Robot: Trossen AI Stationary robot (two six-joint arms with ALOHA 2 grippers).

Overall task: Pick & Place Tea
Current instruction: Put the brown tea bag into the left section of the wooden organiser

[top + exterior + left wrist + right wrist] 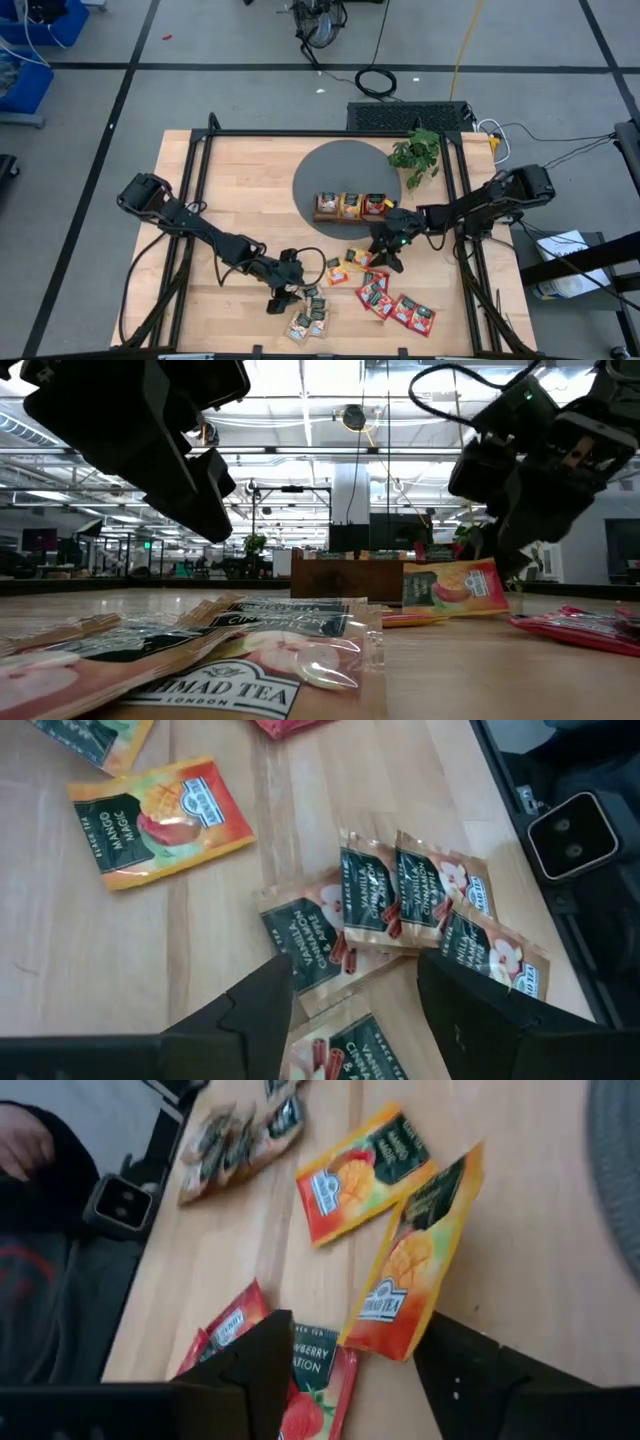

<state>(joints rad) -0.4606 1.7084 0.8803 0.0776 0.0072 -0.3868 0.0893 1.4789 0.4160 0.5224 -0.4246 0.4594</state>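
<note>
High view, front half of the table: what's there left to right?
Left gripper → pale vanilla sachets → orange mango sachet → right gripper → red strawberry sachets.

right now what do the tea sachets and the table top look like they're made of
The tea sachets look like glossy printed foil or plastic film, though the look leaves it open: light glints off a pale sachet and the edges look crimped. The table top looks like light, smooth wood; long grain lines and plank seams show between the sachets.
</note>
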